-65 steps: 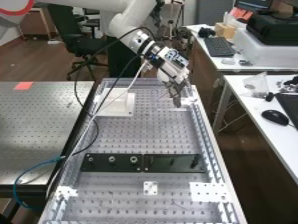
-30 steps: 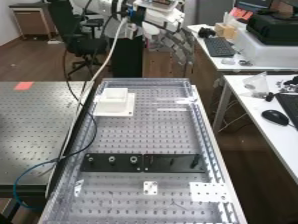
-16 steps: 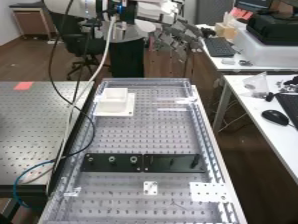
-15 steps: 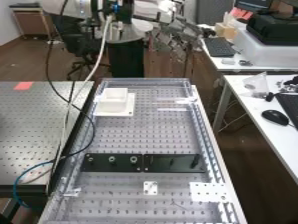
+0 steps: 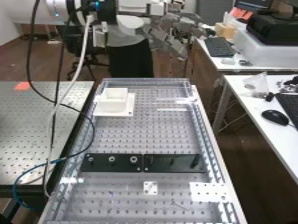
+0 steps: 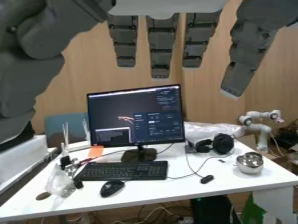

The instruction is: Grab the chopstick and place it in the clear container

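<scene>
Hand [image 5: 159, 35] hangs high near far end of perforated table [image 5: 146, 137], fingers [image 6: 161, 52] straight and spread apart, gripping nothing. Thin pale strips [image 5: 172, 109] lie across far right of table; too small to tell whether either is chopstick. White square container [image 5: 113, 102] sits upright on white base plate [image 5: 128, 111] at far left. Dark panels [image 5: 174, 161] span table between container and small white plate [image 5: 150, 188] at near end.

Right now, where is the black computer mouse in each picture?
High view: the mouse is near the right edge, on the white desk, beside the keyboard.
Wrist view: the mouse is between the keyboard and the desk's near edge.
Shared landmark: the clear plastic bag on that desk.
</scene>
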Action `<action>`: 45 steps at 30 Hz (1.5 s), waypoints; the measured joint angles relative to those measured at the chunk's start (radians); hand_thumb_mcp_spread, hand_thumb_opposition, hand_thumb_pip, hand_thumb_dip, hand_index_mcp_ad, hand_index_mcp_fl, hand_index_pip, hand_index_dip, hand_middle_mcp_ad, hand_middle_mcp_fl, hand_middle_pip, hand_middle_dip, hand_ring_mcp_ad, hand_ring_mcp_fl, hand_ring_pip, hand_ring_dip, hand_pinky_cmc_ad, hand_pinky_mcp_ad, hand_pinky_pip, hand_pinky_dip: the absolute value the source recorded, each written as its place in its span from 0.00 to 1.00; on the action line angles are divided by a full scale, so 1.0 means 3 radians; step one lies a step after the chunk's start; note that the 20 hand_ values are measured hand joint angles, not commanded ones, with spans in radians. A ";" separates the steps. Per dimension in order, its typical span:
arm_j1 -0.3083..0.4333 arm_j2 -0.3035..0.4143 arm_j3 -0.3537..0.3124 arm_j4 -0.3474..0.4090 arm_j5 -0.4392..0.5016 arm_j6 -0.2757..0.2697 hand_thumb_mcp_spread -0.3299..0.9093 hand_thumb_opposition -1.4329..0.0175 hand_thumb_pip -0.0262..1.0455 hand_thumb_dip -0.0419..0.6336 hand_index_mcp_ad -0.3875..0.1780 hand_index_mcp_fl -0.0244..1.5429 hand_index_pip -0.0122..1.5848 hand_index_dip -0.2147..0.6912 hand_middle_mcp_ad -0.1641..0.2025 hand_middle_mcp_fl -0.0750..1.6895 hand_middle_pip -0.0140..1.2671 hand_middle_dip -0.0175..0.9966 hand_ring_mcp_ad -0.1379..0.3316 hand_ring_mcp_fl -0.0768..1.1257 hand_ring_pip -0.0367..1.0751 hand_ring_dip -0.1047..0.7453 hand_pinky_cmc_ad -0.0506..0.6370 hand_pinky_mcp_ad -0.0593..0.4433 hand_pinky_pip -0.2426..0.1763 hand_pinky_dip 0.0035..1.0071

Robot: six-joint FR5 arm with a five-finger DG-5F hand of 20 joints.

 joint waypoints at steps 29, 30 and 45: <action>0.0042 -0.0152 0.0030 0.0413 0.0574 0.0148 0.28 0.57 0.53 0.05 0.50 0.05 0.06 0.60 0.60 0.12 0.10 0.40 0.58 0.08 0.13 0.45 0.82 0.94 0.47 0.40; 0.0044 -0.0151 0.0029 0.0421 0.0636 0.0148 0.28 0.57 0.53 0.05 0.52 0.05 0.06 0.59 0.62 0.12 0.10 0.40 0.57 0.08 0.13 0.45 0.82 0.95 0.47 0.40; 0.0057 -0.0163 0.0087 0.0435 0.0595 0.0092 0.25 0.54 0.58 0.04 0.52 0.05 0.06 0.58 0.63 0.12 0.11 0.40 0.60 0.07 0.13 0.44 0.82 0.94 0.47 0.37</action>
